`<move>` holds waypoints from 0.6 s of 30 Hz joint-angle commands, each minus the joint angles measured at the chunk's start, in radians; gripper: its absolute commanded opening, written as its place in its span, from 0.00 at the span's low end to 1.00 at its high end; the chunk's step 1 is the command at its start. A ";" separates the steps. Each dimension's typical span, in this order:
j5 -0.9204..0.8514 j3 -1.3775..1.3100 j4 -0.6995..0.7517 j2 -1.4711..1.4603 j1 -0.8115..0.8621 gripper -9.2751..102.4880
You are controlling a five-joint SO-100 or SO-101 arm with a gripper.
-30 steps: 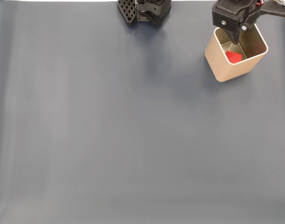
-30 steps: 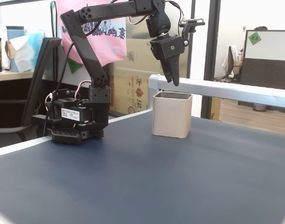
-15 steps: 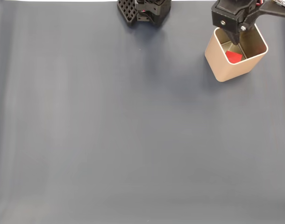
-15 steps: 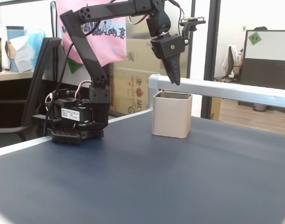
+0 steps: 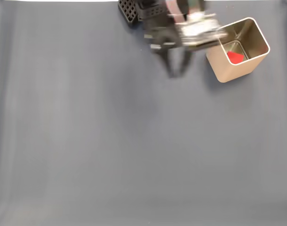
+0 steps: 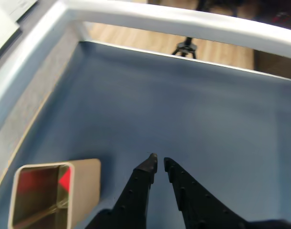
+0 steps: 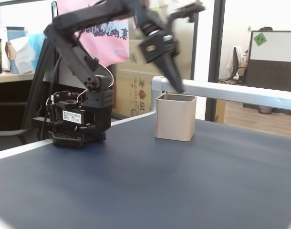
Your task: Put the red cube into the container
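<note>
The red cube (image 5: 235, 57) lies on the bottom of the container (image 5: 228, 70), against one inner wall; its red reflects on the shiny wall in the wrist view (image 6: 64, 181). The container stands upright on the dark blue worktop (image 5: 134, 150), near the arm's black base (image 7: 76, 121). The tool (image 6: 158, 162) hangs in the air beside the container, outside its rim, holding nothing, its tips apart by what looks like a narrow gap, though motion blur smears it in both fixed views.
</note>
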 commanded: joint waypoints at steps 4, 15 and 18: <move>-0.103 0.373 -0.071 0.298 0.256 0.08; -0.041 0.782 -0.100 0.672 0.316 0.08; -0.049 0.850 -0.094 0.742 0.322 0.08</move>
